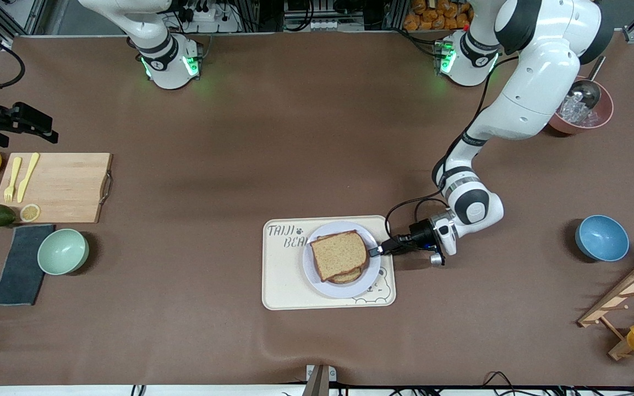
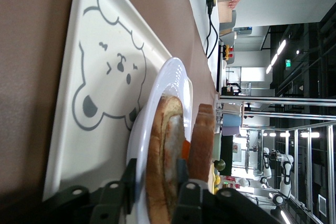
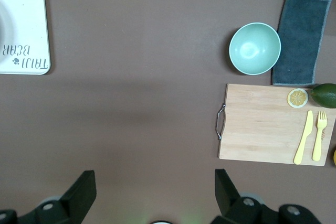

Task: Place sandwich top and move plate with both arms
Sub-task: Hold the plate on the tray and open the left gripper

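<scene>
The sandwich top [image 1: 340, 254] [image 2: 202, 140], a brown bread slice, lies on the sandwich on the pale round plate [image 1: 344, 289] [image 2: 170, 77]. The plate rests on the cream bear tray [image 1: 284, 280]. My left gripper [image 1: 376, 251] [image 2: 155, 163] is level with the plate's rim at the side toward the left arm's end of the table. It is open: one finger [image 2: 128, 174] lies under the rim, the other between the lower slice [image 2: 160, 150] and the top slice. My right gripper [image 3: 152, 182] waits open, high over bare table.
A cutting board [image 1: 55, 187] with yellow cutlery, a green bowl [image 1: 63, 251], a grey cloth [image 1: 20, 264] and fruit sit toward the right arm's end. A blue bowl [image 1: 601, 237], a wooden rack [image 1: 630, 297] and a red ice bowl [image 1: 581, 113] sit toward the left arm's end.
</scene>
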You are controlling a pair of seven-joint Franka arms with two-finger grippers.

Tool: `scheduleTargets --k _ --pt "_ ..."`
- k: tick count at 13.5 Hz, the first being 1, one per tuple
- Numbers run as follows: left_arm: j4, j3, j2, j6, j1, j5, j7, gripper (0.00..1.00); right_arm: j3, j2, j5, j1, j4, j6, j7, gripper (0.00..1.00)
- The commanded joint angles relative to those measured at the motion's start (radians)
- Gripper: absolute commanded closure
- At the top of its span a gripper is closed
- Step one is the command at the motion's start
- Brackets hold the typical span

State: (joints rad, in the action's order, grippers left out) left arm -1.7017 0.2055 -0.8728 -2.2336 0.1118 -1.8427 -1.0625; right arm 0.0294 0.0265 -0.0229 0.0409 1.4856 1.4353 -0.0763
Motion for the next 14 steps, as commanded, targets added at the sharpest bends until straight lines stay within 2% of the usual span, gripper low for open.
scheduleTargets --k 1,14 --pt "0.017 -0.018 -0.008 -0.009 0.011 0.034 0.024 0.0 -0.006 -0.017 0.015 -0.01 0.018 0.008 0.015 0.0" --pt "0.01 -0.021 0.038 -0.046 0.006 0.085 0.104 0.0 -0.006 -0.017 0.015 -0.009 0.018 0.008 0.015 0.0"
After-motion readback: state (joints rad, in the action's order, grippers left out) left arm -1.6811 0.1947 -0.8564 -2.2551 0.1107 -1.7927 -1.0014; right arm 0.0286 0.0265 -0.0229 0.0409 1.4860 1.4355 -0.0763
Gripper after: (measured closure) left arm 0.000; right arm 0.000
